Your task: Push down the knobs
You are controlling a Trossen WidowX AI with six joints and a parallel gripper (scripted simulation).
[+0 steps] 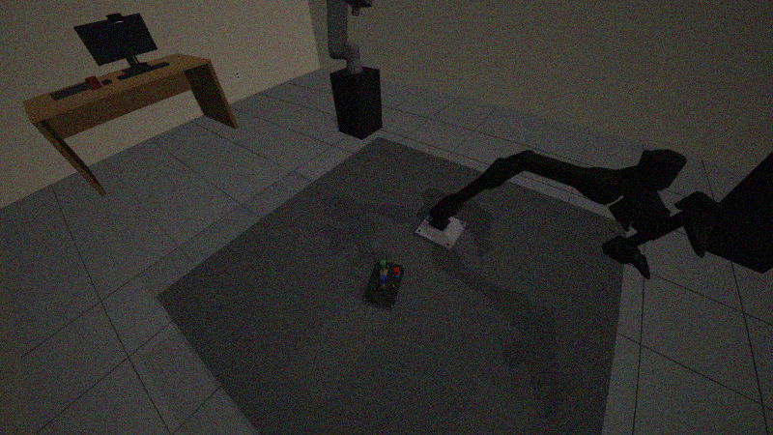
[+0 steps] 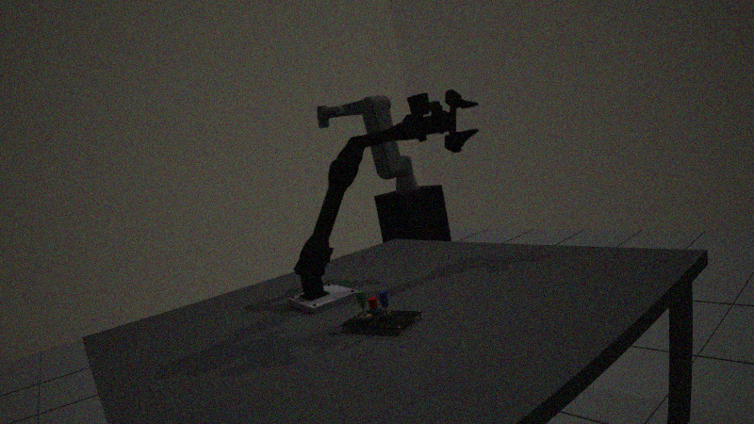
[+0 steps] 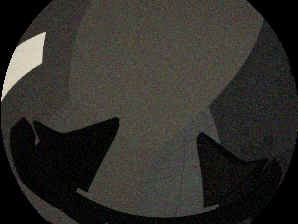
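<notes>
The dark circuit board stands on the table. A green knob and a blue knob stand high over it, with thin pale shafts below them in the exterior view. A red knob sits lower, between them in that view. The gaps under the knobs are too small and dark to measure. My gripper is open and empty, high above the table and well away from the board. The wrist view does not show the board.
The arm's white base plate is fixed to the table close behind the board. A second, grey arm stands on a dark pedestal beyond the table. A desk with a monitor stands by the wall.
</notes>
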